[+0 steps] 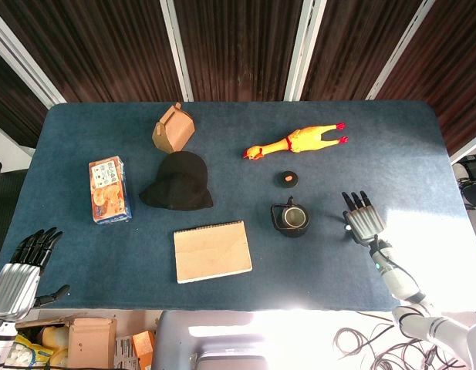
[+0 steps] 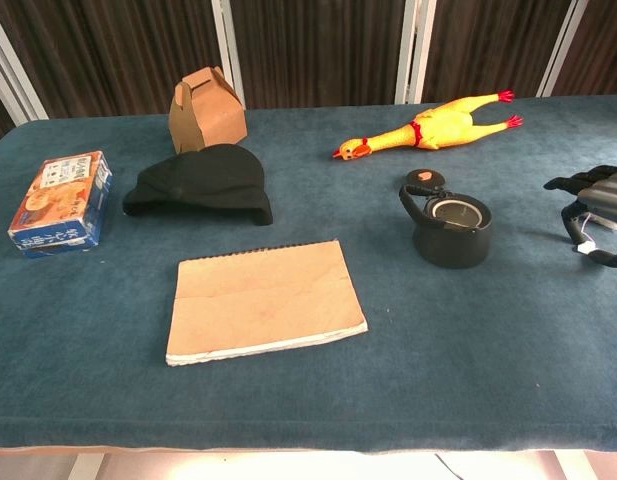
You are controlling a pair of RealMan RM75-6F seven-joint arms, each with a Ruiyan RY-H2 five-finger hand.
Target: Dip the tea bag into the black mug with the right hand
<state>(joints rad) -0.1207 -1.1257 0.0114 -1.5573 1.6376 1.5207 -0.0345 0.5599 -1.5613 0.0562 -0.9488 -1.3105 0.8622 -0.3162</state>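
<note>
The black mug (image 1: 290, 218) stands upright right of the table's middle, its open top showing in the chest view (image 2: 450, 230). My right hand (image 1: 363, 218) hovers low over the cloth to the mug's right, apart from it. In the chest view the right hand (image 2: 600, 212) has its fingers arched downward, and a small white piece of the tea bag (image 2: 587, 244) is pinched beneath them at the thumb. The rest of the bag is hidden. My left hand (image 1: 23, 266) hangs off the table's near left corner, fingers spread and holding nothing.
A small black disc with an orange bit (image 1: 288, 179) lies just behind the mug. A yellow rubber chicken (image 1: 295, 142) lies further back. A black hat (image 1: 178, 182), brown carton (image 1: 173, 129), snack box (image 1: 109, 190) and notebook (image 1: 212, 251) fill the left and middle of the blue table (image 1: 423, 154).
</note>
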